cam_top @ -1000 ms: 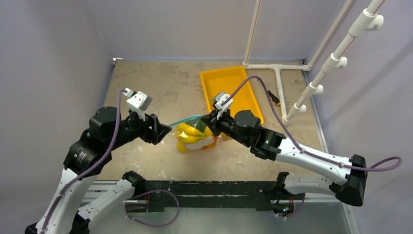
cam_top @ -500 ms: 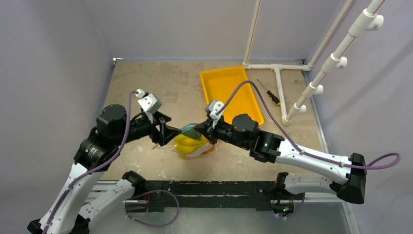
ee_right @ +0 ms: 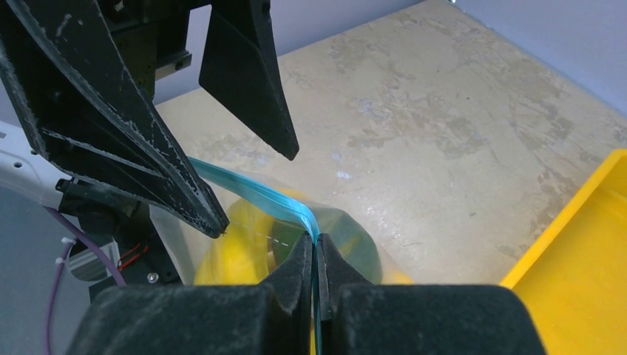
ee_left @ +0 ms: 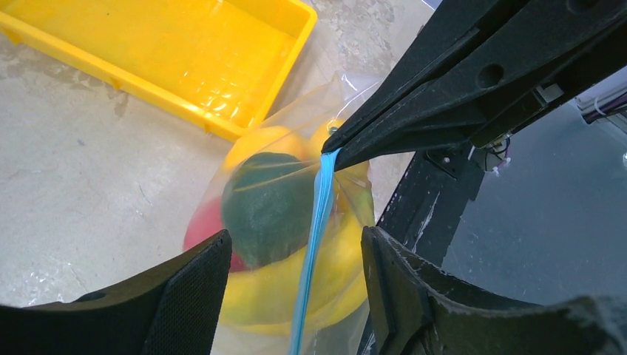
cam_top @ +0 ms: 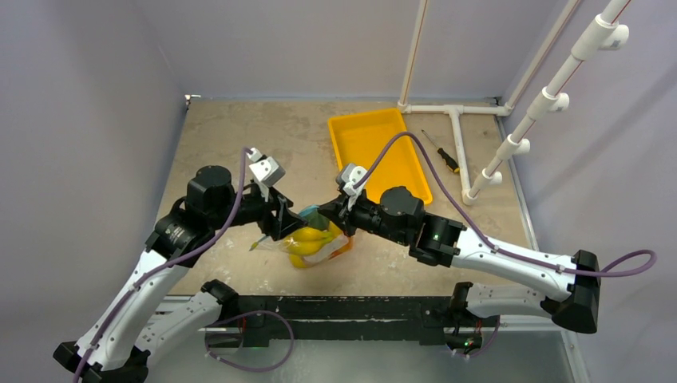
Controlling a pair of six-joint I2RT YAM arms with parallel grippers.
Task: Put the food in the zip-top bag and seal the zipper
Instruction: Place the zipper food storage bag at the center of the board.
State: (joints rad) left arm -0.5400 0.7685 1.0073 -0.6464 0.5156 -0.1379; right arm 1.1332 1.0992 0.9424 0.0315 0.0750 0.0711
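The clear zip-top bag [cam_top: 318, 243] hangs just above the table, holding the food: yellow bananas [ee_left: 325, 285], a dark green avocado [ee_left: 262, 207] and a red apple [ee_left: 198, 228]. My right gripper [ee_right: 316, 248] is shut on one end of the teal-blue zipper [ee_right: 255, 194] and holds the bag up by it. My left gripper [ee_left: 296, 292] is open. Its fingers [ee_left: 188, 292] stand on either side of the zipper [ee_left: 318, 222] without touching it. In the top view the left gripper [cam_top: 292, 227] and the right gripper [cam_top: 326, 212] meet over the bag's mouth.
The yellow tray [cam_top: 375, 144] lies behind the bag. A screwdriver [cam_top: 444, 156] lies to its right, next to a white pipe frame [cam_top: 457, 120]. The table's front edge with a black rail [cam_top: 335, 307] runs just below the bag.
My left arm has swung right toward the bag, and its open jaws now straddle the zipper. The right gripper has shifted slightly left with the bag and stays shut.
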